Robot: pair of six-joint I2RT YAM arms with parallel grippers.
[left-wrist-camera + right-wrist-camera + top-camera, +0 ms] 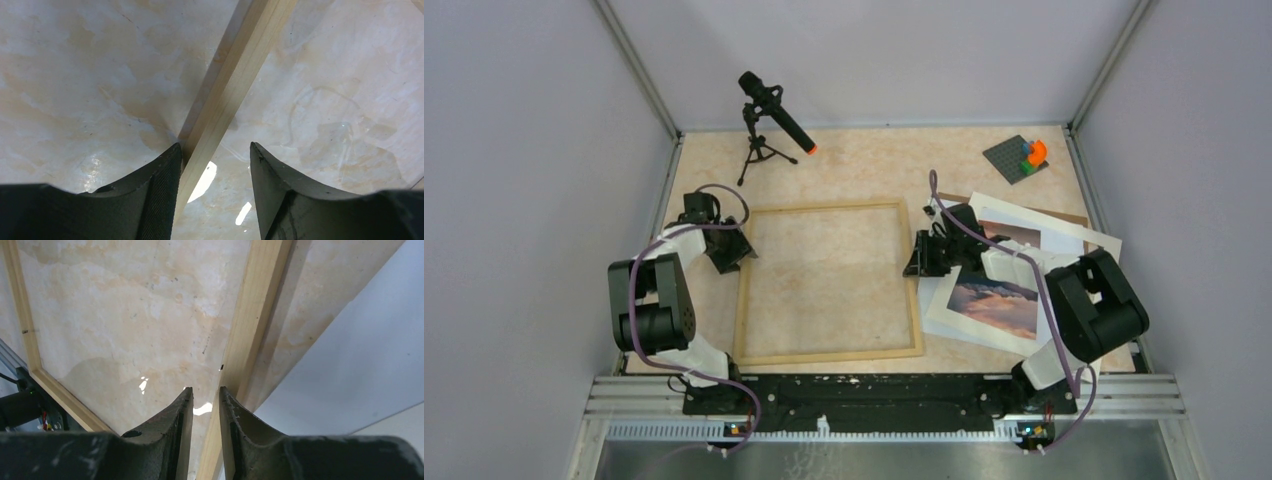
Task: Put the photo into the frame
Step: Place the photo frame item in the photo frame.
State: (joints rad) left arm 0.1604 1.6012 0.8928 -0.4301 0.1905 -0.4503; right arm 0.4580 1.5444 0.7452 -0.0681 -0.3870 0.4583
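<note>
The photo point(994, 305) lies flat on the worktop point(854, 160) just right of the frame point(824, 354) and looks light and floppy, so I'd pinch a free edge; my left pincer point(215, 150) gapes astride one strip, my right pincer point(205, 390) is nearly together at another, can't tell if it's gripping.

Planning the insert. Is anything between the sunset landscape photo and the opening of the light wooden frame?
Yes. The right gripper sits at the right strip of the light wooden frame, between the sunset-print paper photo and the opening, and the right arm crosses above the photo. Nothing else visible intervenes.
</note>
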